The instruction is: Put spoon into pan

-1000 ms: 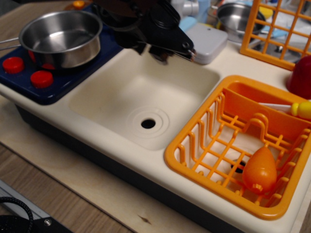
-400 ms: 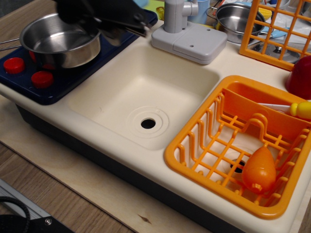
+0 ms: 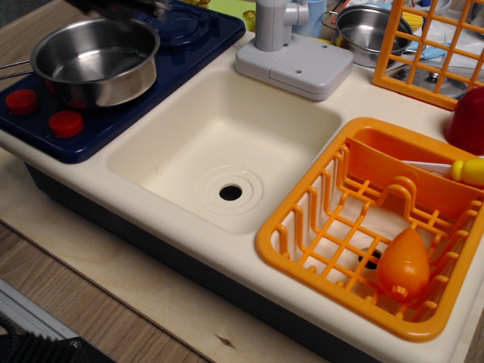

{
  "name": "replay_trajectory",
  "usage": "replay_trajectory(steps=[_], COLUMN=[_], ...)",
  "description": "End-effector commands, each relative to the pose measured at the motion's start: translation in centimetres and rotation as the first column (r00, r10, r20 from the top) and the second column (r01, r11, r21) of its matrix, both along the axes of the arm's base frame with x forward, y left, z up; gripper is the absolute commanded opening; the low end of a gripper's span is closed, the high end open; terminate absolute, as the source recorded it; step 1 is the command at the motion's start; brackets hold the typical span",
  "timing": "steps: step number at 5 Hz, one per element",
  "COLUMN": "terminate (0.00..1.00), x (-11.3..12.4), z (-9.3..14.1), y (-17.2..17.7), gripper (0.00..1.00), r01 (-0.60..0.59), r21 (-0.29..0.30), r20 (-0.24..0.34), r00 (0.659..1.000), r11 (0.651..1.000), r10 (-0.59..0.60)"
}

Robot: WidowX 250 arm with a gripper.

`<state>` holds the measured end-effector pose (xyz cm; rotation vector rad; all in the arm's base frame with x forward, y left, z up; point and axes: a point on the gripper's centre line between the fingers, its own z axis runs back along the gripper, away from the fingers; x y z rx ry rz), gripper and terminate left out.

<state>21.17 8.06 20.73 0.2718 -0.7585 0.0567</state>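
Item one: pan, on the blue stove. I see no spoon. My hand is dark, blurred above the pan rim; grip state unreadable.

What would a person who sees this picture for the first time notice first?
Probably the bright orange plastic dish basket at the right, which holds an orange carrot-shaped toy and the yellow-handled tool. Next comes the large shiny steel pan on the dark blue toy stove at the upper left, with the cream sink basin between them.
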Motion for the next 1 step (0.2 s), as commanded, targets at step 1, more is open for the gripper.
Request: replay_trajectory(steps=[1], terminate=[1.00], x=[0.30], z=[0.44], y=[2.68], gripper=[0.00], r01=[0.025], r21=[0.025], r20=[0.059], r00=[0.998], r11=[0.999], r10=[-0.026])
